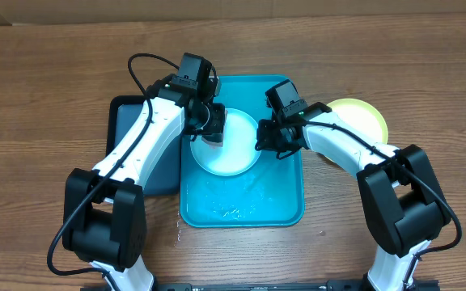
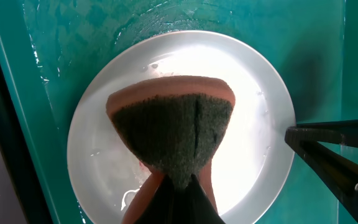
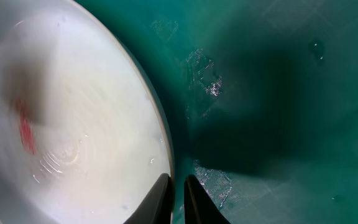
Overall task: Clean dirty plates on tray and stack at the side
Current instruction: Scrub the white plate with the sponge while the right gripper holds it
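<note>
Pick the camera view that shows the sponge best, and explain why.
Left wrist: the sponge sits mid-frame, green scouring face and orange backing plain against the plate. Overhead, only a bit peeks beneath the left gripper. The right wrist view misses it.

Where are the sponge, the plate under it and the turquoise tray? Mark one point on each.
sponge (image 2: pixel 173 134): left wrist view, on its dark scouring face.
plate (image 2: pixel 263 124): left wrist view, on the bare wet inside near its right rim.
tray (image 1: pixel 277 198): overhead view, on its bare floor below the plate.
</note>
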You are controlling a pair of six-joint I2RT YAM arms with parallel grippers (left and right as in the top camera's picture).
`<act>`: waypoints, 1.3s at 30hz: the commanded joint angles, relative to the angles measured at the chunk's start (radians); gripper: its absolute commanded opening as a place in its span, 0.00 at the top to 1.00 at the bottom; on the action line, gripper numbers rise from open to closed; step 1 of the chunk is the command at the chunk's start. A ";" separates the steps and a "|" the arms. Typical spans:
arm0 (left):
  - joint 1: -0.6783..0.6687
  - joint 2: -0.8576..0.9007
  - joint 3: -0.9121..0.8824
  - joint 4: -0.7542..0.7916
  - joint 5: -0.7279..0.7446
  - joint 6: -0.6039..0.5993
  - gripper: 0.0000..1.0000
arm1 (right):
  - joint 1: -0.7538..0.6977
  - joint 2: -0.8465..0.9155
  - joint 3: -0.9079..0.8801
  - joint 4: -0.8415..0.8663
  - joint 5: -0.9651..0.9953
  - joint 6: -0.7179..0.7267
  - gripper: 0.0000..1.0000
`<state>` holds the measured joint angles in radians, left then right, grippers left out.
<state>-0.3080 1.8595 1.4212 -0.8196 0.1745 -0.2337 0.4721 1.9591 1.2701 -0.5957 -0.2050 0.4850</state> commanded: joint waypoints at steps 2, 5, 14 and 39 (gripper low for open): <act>-0.007 0.005 0.007 0.000 -0.010 -0.007 0.96 | 0.000 -0.017 -0.008 0.000 0.001 0.010 0.90; -0.007 0.005 0.007 0.000 -0.010 -0.007 0.96 | 0.000 -0.017 -0.008 -0.003 0.001 0.010 0.90; -0.007 0.005 0.007 0.000 -0.010 -0.007 0.95 | 0.000 -0.018 -0.008 -0.012 0.000 0.013 0.91; -0.007 0.150 0.006 -0.016 -0.024 -0.030 0.96 | 0.000 -0.017 -0.008 -0.004 -0.018 0.013 0.96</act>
<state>-0.3080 1.9701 1.4212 -0.8352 0.1528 -0.2386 0.4721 1.9591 1.2694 -0.6029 -0.2119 0.4976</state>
